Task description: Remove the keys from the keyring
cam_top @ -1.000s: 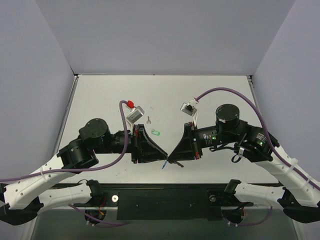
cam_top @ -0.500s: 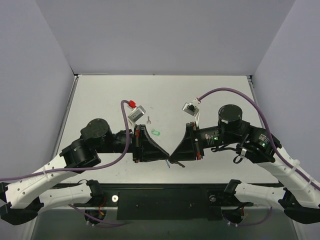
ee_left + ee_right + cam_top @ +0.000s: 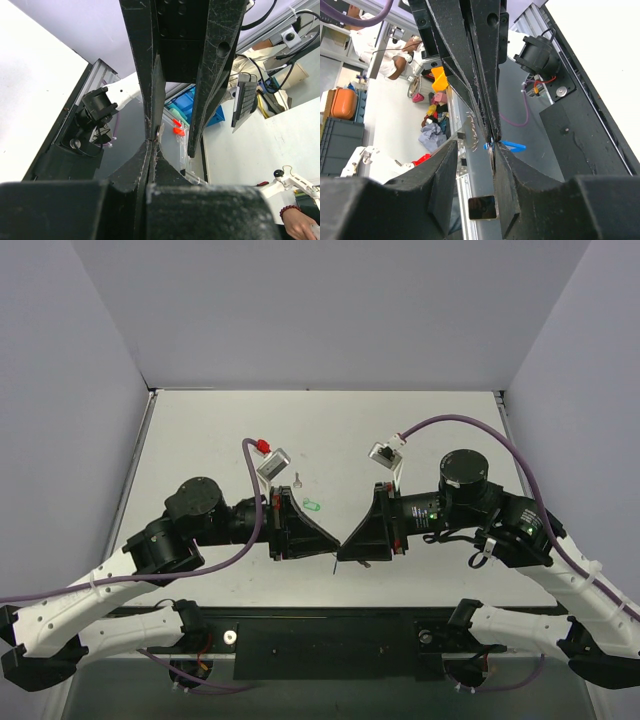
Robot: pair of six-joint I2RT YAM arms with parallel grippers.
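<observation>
Top external: both tips have edged up the desk (image 3: pixel 200 440). The left end effector (image 3: pixel 333 550) is pinched onto the keyring (image 3: pixel 512 145); the right end effector (image 3: pixel 344 552) is slightly parted.

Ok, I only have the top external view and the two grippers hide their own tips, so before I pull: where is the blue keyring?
Observer: The right wrist view shows the keyring jutting sideways at the tip of the left gripper.
Operator: Any key with it?
Observer: One silver key sits right beside it; whether it is threaded on, I cannot tell.
Operator: Is the left one shut?
Observer: Yes. The left wrist view shows its fingers pressed together, a silver piece at their tip.
</observation>
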